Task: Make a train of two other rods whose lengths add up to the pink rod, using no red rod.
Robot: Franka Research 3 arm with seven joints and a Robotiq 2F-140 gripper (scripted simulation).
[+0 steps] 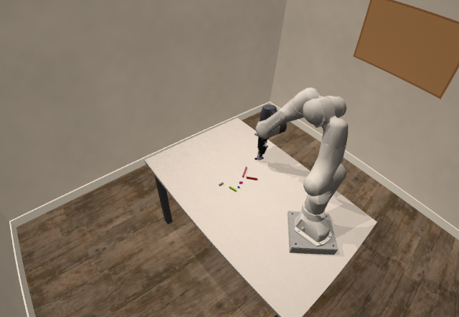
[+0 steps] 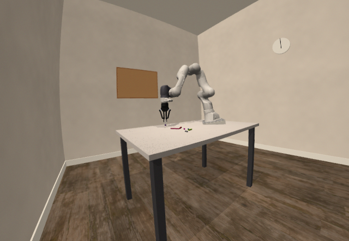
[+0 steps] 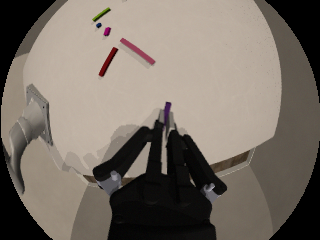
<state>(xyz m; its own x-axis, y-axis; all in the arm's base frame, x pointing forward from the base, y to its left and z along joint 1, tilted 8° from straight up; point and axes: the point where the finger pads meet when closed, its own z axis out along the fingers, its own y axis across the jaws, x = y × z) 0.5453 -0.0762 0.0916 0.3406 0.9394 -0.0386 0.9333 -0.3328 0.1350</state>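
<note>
No text, label, brand, number or sign can be read. The round wall clock [image 2: 276, 47] at the right shows dark hands on a pale face, with no legible numerals.

Pink rod [image 1: 244, 171] [image 2: 175, 128] [image 3: 137, 51]: showing plain dusty pink
Red rod [image 1: 252, 178] [image 3: 108, 62]: showing plain dark red
Magenta rod [image 1: 241, 182] [image 2: 184, 128] [image 3: 107, 31]: showing vivid magenta
Blue rod [image 1: 238, 186] [image 3: 99, 25]: showing dark blue
Lime rod [image 1: 232, 188] [image 2: 190, 129] [image 3: 101, 14]: showing yellowish green
Grey rod [image 1: 221, 183] [image 2: 186, 131]: showing grey
Purple rod [image 3: 168, 107]: showing deep purple
Gripper [image 1: 259, 157] [image 2: 165, 123] [image 3: 164, 116]: showing black, with small pale grey parts near the base of the fingers
Arm [image 1: 325, 158] [image 2: 203, 83] [image 3: 30, 122]: showing off-white
Base plate [image 1: 292, 248] [image 2: 205, 122] [image 3: 46, 117]: showing grey, with dark dots at its corners
Table [image 1: 207, 158] [image 2: 169, 139] [image 3: 220, 90]: showing a pale cream top, dark speckles scattering across part of it
Board [image 1: 407, 43] [image 2: 137, 83]: showing orange-brown, with a darker rim
Floor [image 1: 111, 262] [image 2: 197, 199]: showing brown wood grain
</note>
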